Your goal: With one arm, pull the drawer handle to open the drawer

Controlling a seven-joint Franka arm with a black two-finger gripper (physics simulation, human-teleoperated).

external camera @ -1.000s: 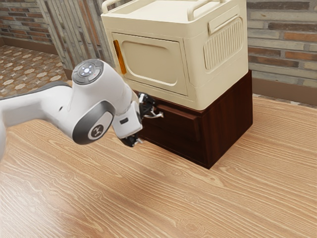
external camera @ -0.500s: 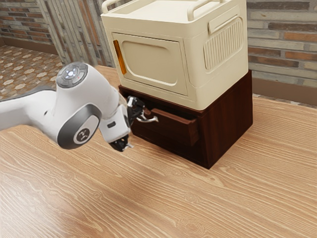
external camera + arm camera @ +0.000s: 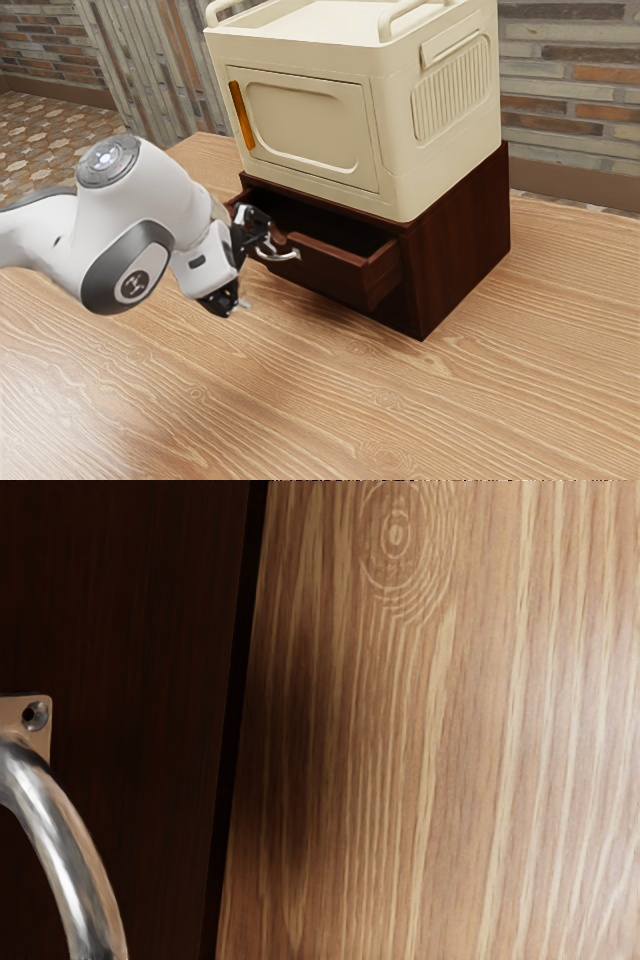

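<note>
Box (image 3: 445, 130) on cabinet (image 3: 462, 235) on table (image 3: 450, 400), drawer (image 3: 335, 276) in cabinet, handle (image 3: 62, 855) on drawer, wall (image 3: 570, 100) apparently behind

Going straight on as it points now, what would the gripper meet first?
Probably the handle, already beside one of the gripper's open fingers, then the drawer front behind it; depth along that line is hard to judge.

Homelike room, brick wall (image 3: 565, 105)

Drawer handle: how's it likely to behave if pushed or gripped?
The handle looks metallic, so likely stiff. Its shiny, rounded surface could be slippery. It probably won't shift separately from the drawer front: a mounting plate with what looks like a screw joins them.
</note>
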